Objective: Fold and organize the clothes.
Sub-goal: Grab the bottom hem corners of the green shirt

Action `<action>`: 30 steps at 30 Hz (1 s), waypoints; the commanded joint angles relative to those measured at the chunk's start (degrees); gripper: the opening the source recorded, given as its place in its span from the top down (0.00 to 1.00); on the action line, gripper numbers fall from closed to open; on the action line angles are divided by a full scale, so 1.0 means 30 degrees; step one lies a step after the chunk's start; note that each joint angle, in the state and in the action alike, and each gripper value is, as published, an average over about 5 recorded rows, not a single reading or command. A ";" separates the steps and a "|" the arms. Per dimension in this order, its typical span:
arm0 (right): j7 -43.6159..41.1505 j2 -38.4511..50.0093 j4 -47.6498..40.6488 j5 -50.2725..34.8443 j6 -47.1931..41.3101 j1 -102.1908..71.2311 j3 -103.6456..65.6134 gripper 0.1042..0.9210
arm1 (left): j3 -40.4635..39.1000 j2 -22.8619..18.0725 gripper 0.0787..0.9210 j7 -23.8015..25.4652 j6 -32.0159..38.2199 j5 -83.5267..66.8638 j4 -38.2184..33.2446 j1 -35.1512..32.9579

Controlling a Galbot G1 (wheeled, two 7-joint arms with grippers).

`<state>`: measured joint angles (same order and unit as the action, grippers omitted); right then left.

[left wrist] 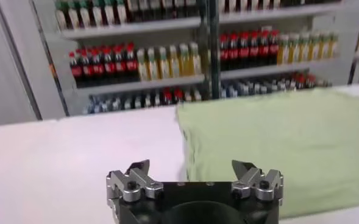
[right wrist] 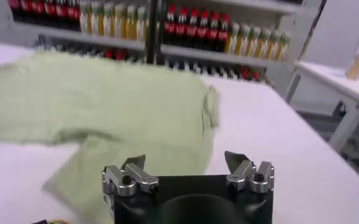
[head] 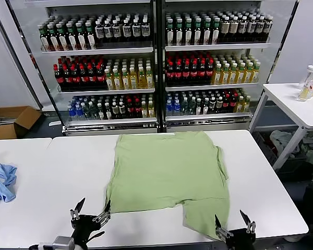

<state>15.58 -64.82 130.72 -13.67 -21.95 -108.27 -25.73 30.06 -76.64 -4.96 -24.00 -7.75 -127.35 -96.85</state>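
Observation:
The light green shirt (head: pixel 167 172) lies spread flat on the white table (head: pixel 62 177), plain side up, with one part reaching down toward the front edge at the right. No buttons or printed graphic show. My left gripper (head: pixel 89 210) is open and empty at the front edge, just left of the shirt's near left corner; the left wrist view shows the shirt (left wrist: pixel 277 140) ahead of the open left gripper (left wrist: pixel 194 167). My right gripper (head: pixel 233 223) is open and empty at the shirt's near right corner; the right wrist view shows the cloth (right wrist: pixel 100 109) under the right gripper (right wrist: pixel 185 161).
A light blue cloth (head: pixel 1 181) lies at the table's left end. A drinks cooler full of bottles (head: pixel 156 62) stands behind the table. A cardboard box (head: pixel 10 121) sits on the floor at the left. A second white table (head: pixel 297 104) with bottles stands at the right.

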 commanded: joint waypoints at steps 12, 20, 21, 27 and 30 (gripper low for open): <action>0.0196 -0.0400 -0.1106 -0.1421 -0.0836 0.0663 0.1151 0.16 | -0.1191 0.0484 0.12 0.0036 -0.2291 -0.0315 0.2782 0.2227; 0.0146 -0.0528 -0.1137 -0.2074 -0.0699 0.0841 0.1425 0.43 | -0.1317 0.0541 0.31 0.0418 -0.2515 -0.0992 0.2777 0.2059; 0.0129 -0.0530 -0.1116 -0.2120 -0.0687 0.0843 0.1419 0.46 | -0.1323 0.0541 0.34 0.0442 -0.2555 -0.1063 0.2787 0.2039; -0.0026 -0.0494 -0.0865 -0.2340 -0.0584 0.0798 0.1236 0.68 | -0.1275 0.0563 0.54 0.0532 -0.2636 -0.1520 0.2733 0.1864; -0.0172 -0.0422 -0.0680 -0.2449 -0.0379 0.0749 0.1008 0.78 | -0.1219 0.0588 0.65 0.0625 -0.2538 -0.1825 0.2530 0.1737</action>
<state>14.87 -65.78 128.91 -20.49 -22.89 -106.39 -23.10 26.43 -75.04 -3.44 -30.93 -11.38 -119.81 -91.59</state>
